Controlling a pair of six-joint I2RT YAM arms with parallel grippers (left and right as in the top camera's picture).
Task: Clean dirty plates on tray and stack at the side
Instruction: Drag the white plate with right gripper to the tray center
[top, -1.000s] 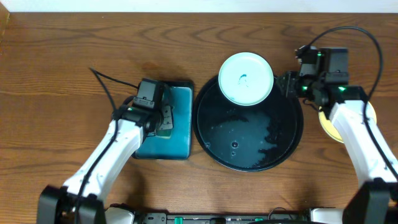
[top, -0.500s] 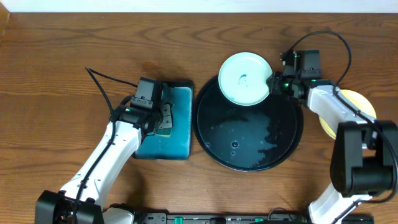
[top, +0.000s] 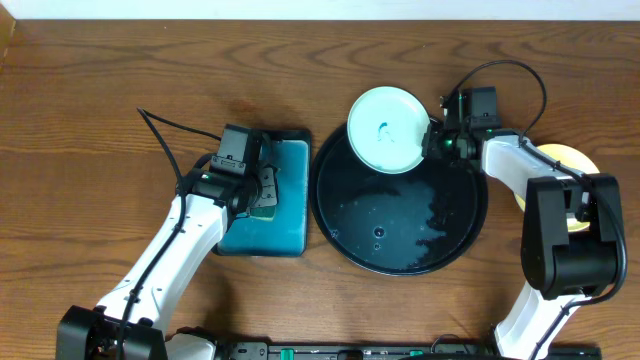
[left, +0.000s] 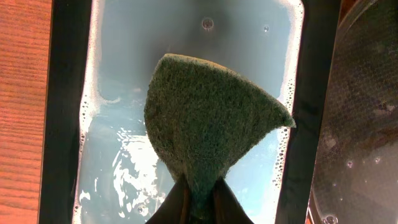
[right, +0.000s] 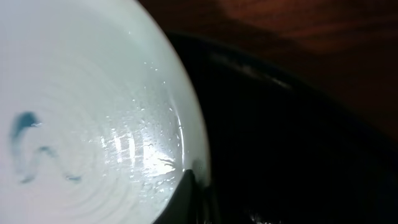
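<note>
One pale mint-blue plate (top: 386, 110) with a small blue smear in its middle rests on the far rim of the large round black tray (top: 400, 235). My right gripper (top: 435, 140) is shut on the plate's right edge; in the right wrist view a finger (right: 191, 186) laps over the rim of the plate (right: 93, 106). My left gripper (top: 262, 200) is shut on a green sponge (left: 211, 118) and holds it over the soapy water. A pale yellow plate (top: 572, 160) lies right of the tray, partly hidden by my right arm. A third plate is out of view.
A rectangular black tray (top: 290, 235) with teal soapy water stands left of the round tray, almost touching it; its rim shows in the left wrist view (left: 62, 124). The round tray's floor is wet with droplets and foam (top: 435, 215). Cables run from both arms.
My right gripper moved left to the mint plate's right edge and closed on it; the plate shifted slightly left. The left arm and sponge have hardly moved.
</note>
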